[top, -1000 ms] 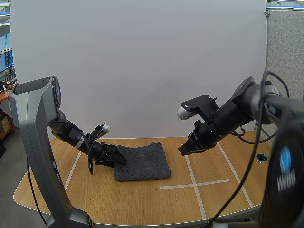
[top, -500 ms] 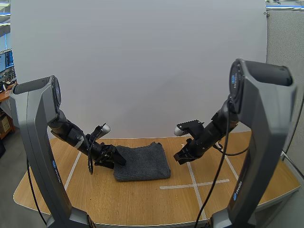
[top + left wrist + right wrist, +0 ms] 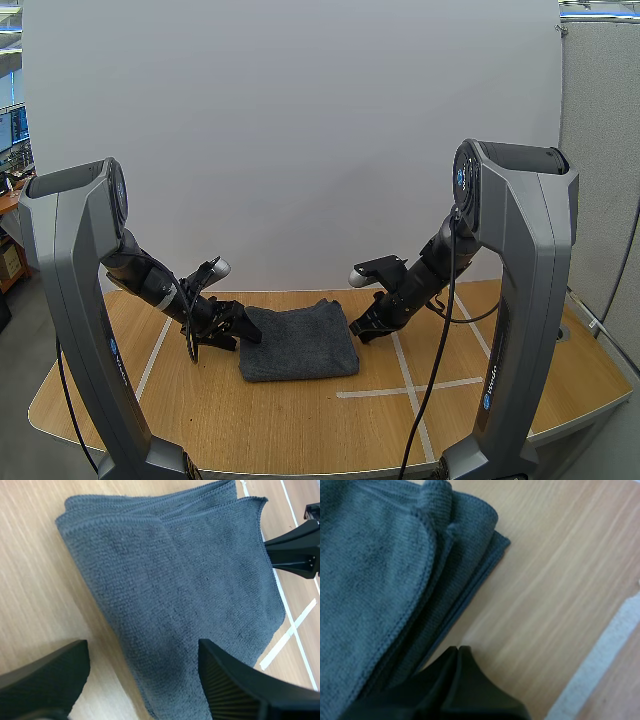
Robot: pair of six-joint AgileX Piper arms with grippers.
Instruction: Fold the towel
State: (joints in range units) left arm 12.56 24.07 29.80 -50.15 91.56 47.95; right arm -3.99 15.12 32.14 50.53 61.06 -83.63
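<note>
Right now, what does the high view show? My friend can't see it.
A folded grey towel lies on a wooden table. The robot's left jaws are at its left edge, and the right jaws sit low beside its right edge. White tape lines cross the table to the towel's right.

No legible text, number or brand name anywhere. Round blue emblem point(image 3: 463, 178) on right arm point(image 3: 520, 230) upper housing: pattern not resolvable. Vertical white lettering point(image 3: 487, 385) on same arm's lower column: too small to read. Similar blue mark point(image 3: 114, 350) with lettering on left arm point(image 3: 75, 230) column: unreadable.
</note>
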